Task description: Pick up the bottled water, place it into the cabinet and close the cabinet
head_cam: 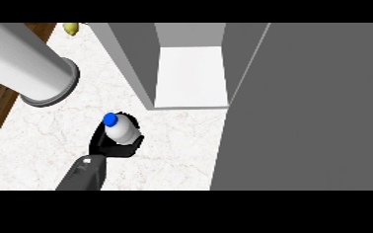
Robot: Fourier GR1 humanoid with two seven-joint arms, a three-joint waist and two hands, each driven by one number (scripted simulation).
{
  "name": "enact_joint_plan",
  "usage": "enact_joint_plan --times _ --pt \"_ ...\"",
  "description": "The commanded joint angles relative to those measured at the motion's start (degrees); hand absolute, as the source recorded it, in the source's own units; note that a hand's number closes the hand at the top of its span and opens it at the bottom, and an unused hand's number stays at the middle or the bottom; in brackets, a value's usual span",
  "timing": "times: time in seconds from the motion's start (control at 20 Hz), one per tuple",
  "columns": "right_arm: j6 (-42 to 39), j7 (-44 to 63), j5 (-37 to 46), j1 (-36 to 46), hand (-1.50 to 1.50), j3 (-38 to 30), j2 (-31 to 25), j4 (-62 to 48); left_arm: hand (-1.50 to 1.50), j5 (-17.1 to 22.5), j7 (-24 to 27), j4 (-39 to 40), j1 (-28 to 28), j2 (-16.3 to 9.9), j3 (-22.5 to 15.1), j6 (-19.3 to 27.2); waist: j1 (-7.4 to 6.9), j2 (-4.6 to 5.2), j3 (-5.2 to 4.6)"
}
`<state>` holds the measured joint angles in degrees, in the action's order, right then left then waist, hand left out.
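Bottle position: bottled water (121, 130) is seen lower left of centre, over the marbled counter (182, 143), below and left of the cabinet opening, blue cap (110, 119) pointing up-left.
Hand state: one black hand (109, 145) is curled round the bottle body, fingers wrapped about its lower part; its grey forearm (82, 175) enters from the lower edge. Which hand this is cannot be settled from the frame.
Handling judgement: bottle is judged light, fairly stiff, smooth and likely slippery; a hold round the mid-body, below the cap, is judged best, but the present hold sits lower.
Cabinet: the cabinet (189, 76) stands open at upper centre, its white shelf floor bare; the large grey door (306, 108) fills the right side.
Hidden or unclear: the bottle's base is covered by the fingers; whether it rests on the counter or is lifted cannot be told. No second hand can be made out. A big pale cylinder (36, 71) at upper left cannot be identified. A small yellow object (70, 28) is cut off at the top edge.
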<state>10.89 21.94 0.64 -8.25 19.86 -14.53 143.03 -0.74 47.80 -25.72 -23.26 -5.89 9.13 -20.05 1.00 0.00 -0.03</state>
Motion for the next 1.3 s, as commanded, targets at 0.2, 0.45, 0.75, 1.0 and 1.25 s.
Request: enact_joint_plan --times 0.2,0.45,0.75,1.0,1.25 --pt "-2.78 2.37 -5.97 -5.27 -1.50 -7.38 -2.15 9.64 1.50 3.13 0.20 -0.69 -4.36 5.07 3.28 9.66 0.04 -0.06 0.04" --pt "-4.89 -2.64 -7.85 -7.50 -1.50 -10.74 -0.22 6.02 1.50 6.59 5.70 2.64 -4.44 5.81 -0.72 5.89 0.31 -0.05 0.03" --pt "-9.25 -6.04 -13.28 -9.64 -1.50 -17.77 -0.02 4.06 1.50 14.68 -1.56 -1.19 -9.05 5.86 -6.14 6.69 0.90 -0.34 0.09" --pt "-10.22 -4.00 -14.75 -6.03 -1.50 -21.78 -0.22 1.61 1.50 20.43 -6.65 -4.06 -12.41 5.78 -9.60 10.09 0.85 -0.34 0.07" --pt "-12.24 -6.29 -17.71 -6.42 -1.50 -26.05 0.77 -1.00 1.50 25.58 -8.23 -6.14 -11.88 5.74 -13.78 12.55 1.78 -0.47 0.11"
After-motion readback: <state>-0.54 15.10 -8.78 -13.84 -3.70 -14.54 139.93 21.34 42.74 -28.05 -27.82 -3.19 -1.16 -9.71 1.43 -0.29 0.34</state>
